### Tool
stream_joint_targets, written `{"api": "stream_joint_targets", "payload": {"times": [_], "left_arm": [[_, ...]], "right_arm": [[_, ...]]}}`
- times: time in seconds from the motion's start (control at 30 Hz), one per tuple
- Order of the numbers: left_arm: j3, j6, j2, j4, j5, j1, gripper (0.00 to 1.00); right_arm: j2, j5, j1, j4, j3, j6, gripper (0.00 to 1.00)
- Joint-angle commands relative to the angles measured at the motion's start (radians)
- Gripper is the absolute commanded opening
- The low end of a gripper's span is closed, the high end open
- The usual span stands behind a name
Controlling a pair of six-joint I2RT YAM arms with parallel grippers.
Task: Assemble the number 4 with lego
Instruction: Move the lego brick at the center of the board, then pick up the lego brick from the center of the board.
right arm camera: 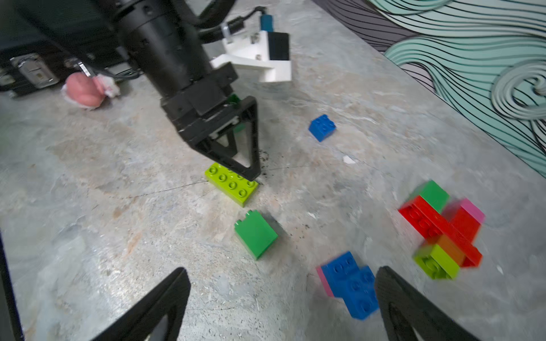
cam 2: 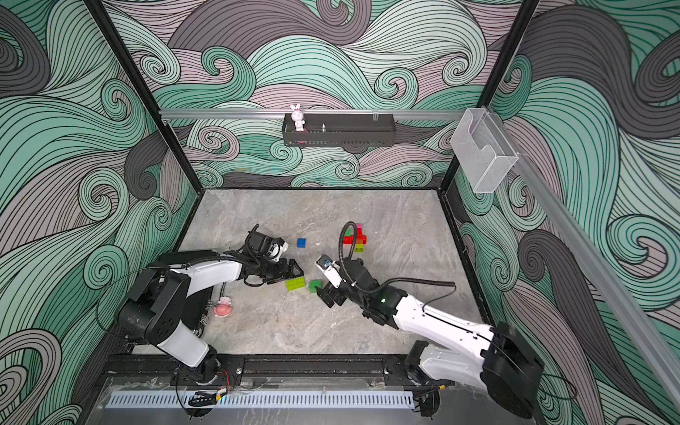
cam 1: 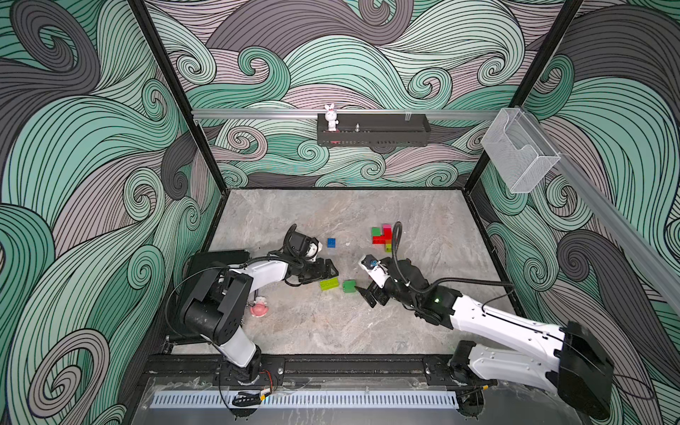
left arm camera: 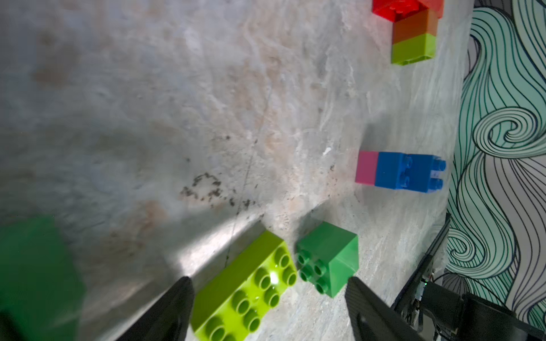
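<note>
A lime oblong lego brick (cam 1: 328, 284) lies studs up beside a square green brick (cam 1: 349, 286) at mid-table. My left gripper (left arm camera: 270, 307) hangs open over the lime brick (left arm camera: 245, 289), which sits close to one finger; the green brick (left arm camera: 328, 257) is near the other. My right gripper (right arm camera: 282, 271) is open and holds nothing. A joined blue-and-pink piece (right arm camera: 348, 283) rests on the table by one of its fingers. Farther back lie a lone blue brick (cam 1: 331, 242) and a joined cluster of red, green, pink, orange and lime bricks (cam 1: 382, 235).
A pink-and-white figurine (cam 1: 259, 307) lies by the left arm's base. On the back wall a black shelf (cam 1: 373, 130) carries a white rabbit toy (cam 1: 330, 117). A white wire-mesh holder (cam 1: 519, 154) hangs on the right wall. A blurred green shape (left arm camera: 29, 265) fills one corner of the left wrist view.
</note>
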Motion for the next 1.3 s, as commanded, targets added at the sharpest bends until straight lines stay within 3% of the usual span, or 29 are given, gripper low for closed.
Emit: {"api": "stream_joint_targets", "payload": {"times": [0.0, 0.13, 0.4, 0.5, 0.63, 0.7, 0.9, 1.27], "left_arm": [[0.009, 0.039, -0.012, 0.055, 0.051, -0.019, 0.84], [-0.049, 0.041, -0.045, 0.061, 0.055, -0.043, 0.82], [-0.112, 0.025, -0.129, 0.013, -0.024, -0.104, 0.79], [-0.115, 0.052, -0.164, -0.039, -0.11, -0.118, 0.79], [-0.135, 0.12, -0.191, -0.118, -0.375, -0.22, 0.78], [-0.182, 0.124, -0.229, -0.082, -0.434, -0.252, 0.76], [-0.292, 0.16, -0.306, 0.046, -0.471, -0.272, 0.73], [-0.301, 0.26, -0.216, 0.169, -0.468, -0.319, 0.71]], "right_arm": [[-0.05, 0.153, -0.033, -0.064, -0.009, 0.188, 0.99], [-0.069, 0.172, -0.072, -0.178, 0.013, 0.239, 0.99], [-0.041, 0.17, -0.08, -0.137, 0.019, 0.214, 0.99], [-0.012, 0.163, -0.081, -0.129, 0.031, 0.212, 0.99], [0.02, 0.165, -0.08, -0.13, 0.048, 0.212, 0.99], [0.026, 0.169, -0.08, -0.126, 0.049, 0.212, 0.99], [0.027, 0.177, -0.08, -0.118, 0.049, 0.19, 0.99], [0.037, 0.192, -0.08, -0.108, 0.046, 0.181, 0.99]]}}
